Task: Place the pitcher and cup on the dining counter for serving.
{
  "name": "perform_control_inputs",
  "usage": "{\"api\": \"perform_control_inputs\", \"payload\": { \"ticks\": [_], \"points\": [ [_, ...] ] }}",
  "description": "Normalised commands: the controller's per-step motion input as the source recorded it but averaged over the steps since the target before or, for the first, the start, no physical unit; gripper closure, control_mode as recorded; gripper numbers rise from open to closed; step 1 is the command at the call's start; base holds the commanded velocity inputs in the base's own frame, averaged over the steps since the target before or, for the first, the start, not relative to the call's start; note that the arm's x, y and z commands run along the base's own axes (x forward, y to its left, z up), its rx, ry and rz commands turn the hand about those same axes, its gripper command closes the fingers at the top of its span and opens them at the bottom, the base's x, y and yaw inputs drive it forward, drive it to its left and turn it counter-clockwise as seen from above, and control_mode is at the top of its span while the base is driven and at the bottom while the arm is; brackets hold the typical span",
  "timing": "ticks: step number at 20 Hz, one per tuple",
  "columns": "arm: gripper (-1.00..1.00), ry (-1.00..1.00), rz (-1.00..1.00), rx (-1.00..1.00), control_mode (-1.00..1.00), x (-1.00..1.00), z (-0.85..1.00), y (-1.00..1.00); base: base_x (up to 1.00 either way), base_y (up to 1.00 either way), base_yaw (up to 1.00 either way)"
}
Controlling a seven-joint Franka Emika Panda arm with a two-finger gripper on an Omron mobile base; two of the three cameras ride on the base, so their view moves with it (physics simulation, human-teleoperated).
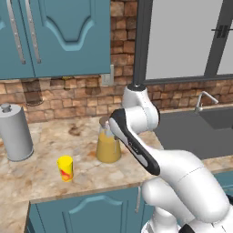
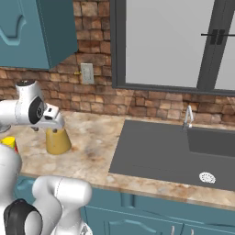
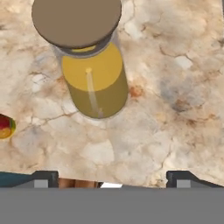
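Observation:
The pitcher (image 1: pixel 108 146) (image 2: pixel 58 141) (image 3: pixel 94 81), a clear carafe of orange-yellow liquid with a round brownish lid, stands upright on the marbled counter (image 1: pixel 50 141) beside the sink. My gripper (image 3: pixel 111 179) (image 2: pixel 46 130) hovers just above and in front of it, open, with nothing between the widely spread fingertips (image 3: pixel 43 178). The small yellow cup (image 1: pixel 65 168) (image 3: pixel 5 127) with a red mark stands near the counter's front edge, left of the pitcher; in the right base view the cup (image 2: pixel 10 142) peeks out behind my arm. The dining counter is out of view.
A grey metal cylinder (image 1: pixel 16 132) with a knob top stands at the counter's left. A dark sink (image 2: pixel 202 142) with a faucet (image 2: pixel 187 117) lies to the right. Teal upper cabinets (image 1: pixel 59 36) hang over the brick back wall.

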Motion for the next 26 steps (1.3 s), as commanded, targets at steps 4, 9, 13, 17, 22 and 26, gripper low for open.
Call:
{"api": "perform_control_inputs", "payload": {
  "ticks": [4, 9, 13, 17, 22, 26],
  "points": [
    [-1.0, 0.0, 0.0, -0.01, -1.0, 0.18, -0.34, 0.18, 0.0, 0.0, 0.0],
    [-1.0, 0.0, 0.0, -0.01, -1.0, 0.38, -0.3, 0.05, 0.0, 0.0, 0.0],
    [-1.0, 0.0, 0.0, 0.0, -1.0, 0.42, -0.24, 0.13, 0.0, 0.0, 0.0],
    [-1.0, 0.0, 0.0, 0.0, -1.0, 0.39, -0.23, 0.24, 0.0, 0.0, 0.0],
    [-1.0, 0.0, 0.0, 0.0, -1.0, 0.39, -0.29, 0.26, 0.0, 0.0, 0.0],
    [1.0, 0.0, 0.0, 0.0, -1.0, 0.29, -0.35, 0.06, 0.0, 0.0, 0.0]
  ]
}}
